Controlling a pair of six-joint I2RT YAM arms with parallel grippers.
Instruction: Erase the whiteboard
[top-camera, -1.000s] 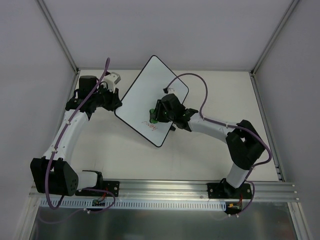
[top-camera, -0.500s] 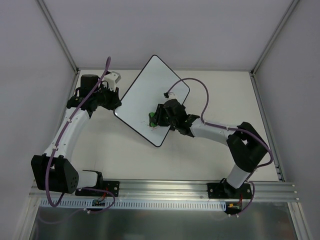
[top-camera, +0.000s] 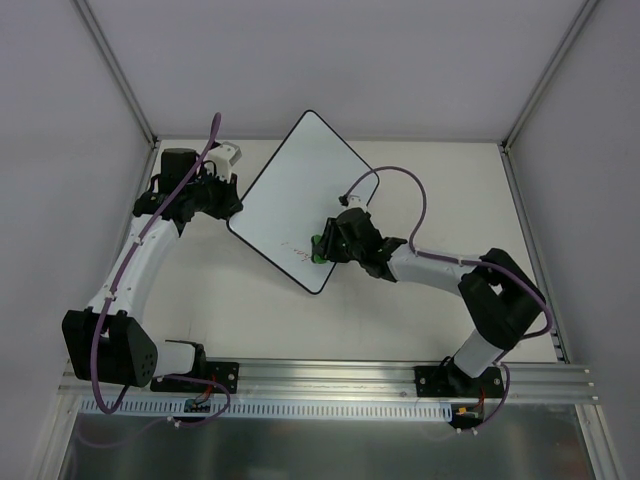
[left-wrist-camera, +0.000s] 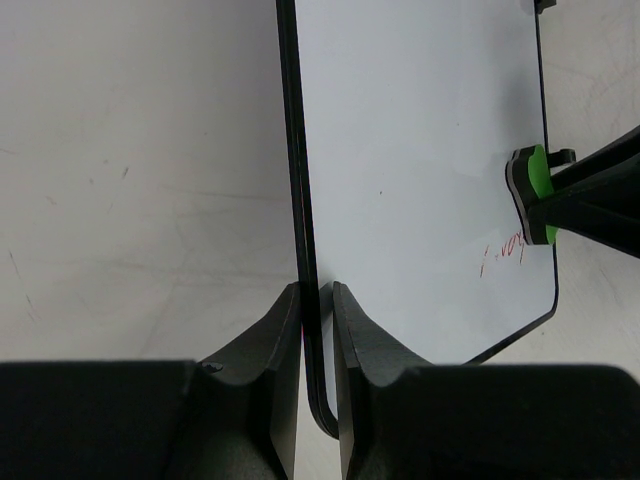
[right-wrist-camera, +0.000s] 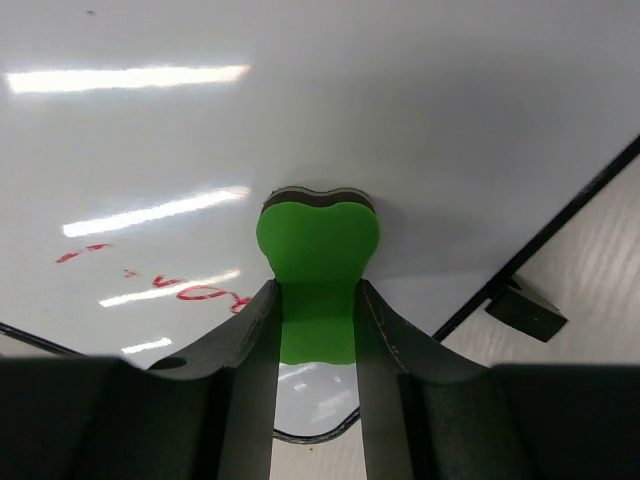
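Note:
The whiteboard (top-camera: 295, 195) lies tilted on the table, white with a thin black frame. Faint red handwriting (top-camera: 298, 253) remains near its near corner, also seen in the left wrist view (left-wrist-camera: 505, 252) and the right wrist view (right-wrist-camera: 175, 290). My left gripper (top-camera: 228, 205) is shut on the board's left edge (left-wrist-camera: 300, 200). My right gripper (top-camera: 322, 245) is shut on the green eraser (right-wrist-camera: 318, 270), which presses against the board face near its right edge. The eraser also shows in the left wrist view (left-wrist-camera: 538, 190).
A small black foot (right-wrist-camera: 525, 310) sticks out under the board's right edge. The enclosure walls stand on the left, right and back. An aluminium rail (top-camera: 330, 380) with both arm bases runs along the near edge.
My right gripper has dragged the eraser to the right and slightly down across the board. Much of the red writing has gone. The left arm still holds the board.

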